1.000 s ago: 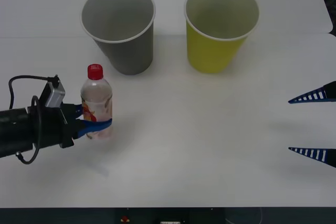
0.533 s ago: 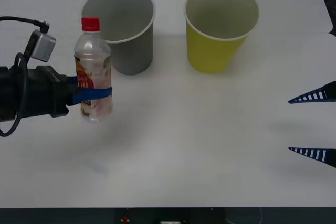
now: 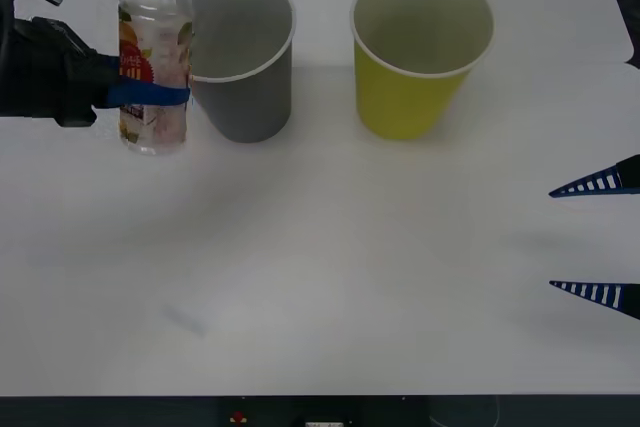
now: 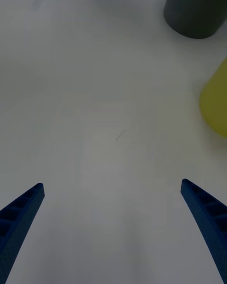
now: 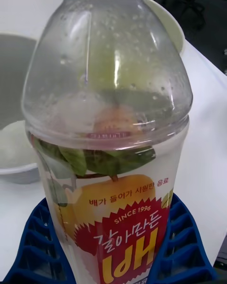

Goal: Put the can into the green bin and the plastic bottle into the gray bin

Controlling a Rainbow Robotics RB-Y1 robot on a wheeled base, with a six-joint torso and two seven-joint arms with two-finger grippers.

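Two bins [image 3: 228, 57] [image 3: 420, 52], one plastic bottle [image 3: 153, 52]

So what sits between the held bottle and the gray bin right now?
Nothing. In the front view the plastic bottle, gripped by the left gripper, hangs just beside the gray bin, overlapping its rim; they do not touch.

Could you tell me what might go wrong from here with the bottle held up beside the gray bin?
1. The left gripper holds the plastic bottle upright beside the gray bin, its base below rim height; moving sideways now could knock the bin over.
2. The grip sits around the label on the bottle's lower half, so the bottle might tilt or slip.

The right gripper waits open.
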